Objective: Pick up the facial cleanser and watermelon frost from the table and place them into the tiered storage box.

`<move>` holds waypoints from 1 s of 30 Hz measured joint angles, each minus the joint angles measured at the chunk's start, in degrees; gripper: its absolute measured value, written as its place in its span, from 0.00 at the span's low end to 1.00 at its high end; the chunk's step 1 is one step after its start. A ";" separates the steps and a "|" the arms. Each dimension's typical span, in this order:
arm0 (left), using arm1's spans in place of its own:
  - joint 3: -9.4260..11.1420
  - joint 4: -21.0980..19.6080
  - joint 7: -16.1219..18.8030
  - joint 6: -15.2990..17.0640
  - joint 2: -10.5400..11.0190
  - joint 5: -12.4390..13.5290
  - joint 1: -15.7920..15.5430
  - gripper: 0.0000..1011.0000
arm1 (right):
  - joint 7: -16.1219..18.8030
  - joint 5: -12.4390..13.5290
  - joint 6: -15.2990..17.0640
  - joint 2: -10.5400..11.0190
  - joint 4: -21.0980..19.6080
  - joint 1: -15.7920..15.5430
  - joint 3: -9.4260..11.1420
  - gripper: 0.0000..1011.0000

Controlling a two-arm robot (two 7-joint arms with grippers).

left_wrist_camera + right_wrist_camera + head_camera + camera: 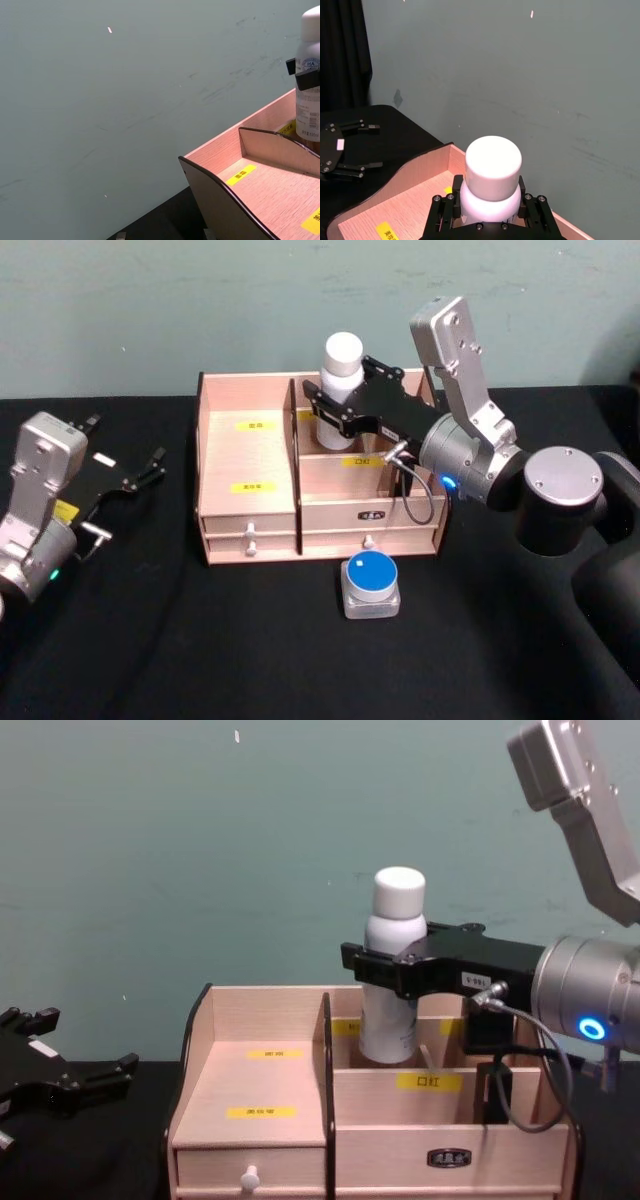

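Cleanser (343,360) is standing upright in my right gripper (337,398). I'm clamping its body from both sides just under the white cap, above the back middle compartment of the box (199,455). From my head I'm looking down on it, and the bottle is sitting just right of the tall divider (296,445), close to the back wall of the box.

My chest view is giving me the side-on line that the head view is missing. The bottle's base is reaching down to about the rim of the partition in front of it. I cannot tell whether it's touching the compartment floor.

My right wrist is staring straight onto the round cap, with black fingers (442,212) hugging either side. My left wrist is catching the box's curved dark edge, three yellow labels (241,175) and the bottle's printed side at the far edge.

My left gripper (127,438) is hanging over the table (200,640) well left of the box, jaws apart and holding nothing. Bare black table is lying between it and the box's left wall.

The jar (371,583) with the blue lid is sitting on the table just in front of the drawers (230,527), near them but apart. The wide left compartment is lying open beside the divider. The green wall (100,100) is rising behind the box.
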 joint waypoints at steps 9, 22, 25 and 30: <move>0.00 0.00 0.00 0.00 0.00 0.00 0.00 0.99 | 0.33 -0.34 -0.51 -0.69 2.02 0.49 0.03 0.59; 0.00 0.00 0.00 0.00 -0.01 0.00 0.00 0.99 | 0.99 -0.45 -1.01 -1.36 4.94 0.35 0.10 0.59; 0.00 0.00 0.00 0.00 0.00 0.00 0.00 0.99 | 1.11 -0.40 -1.03 -1.44 5.56 0.21 0.10 0.59; 0.00 0.00 0.00 0.00 -0.01 0.00 0.00 0.99 | 1.33 -0.36 -0.95 -1.56 6.75 0.02 -0.01 0.59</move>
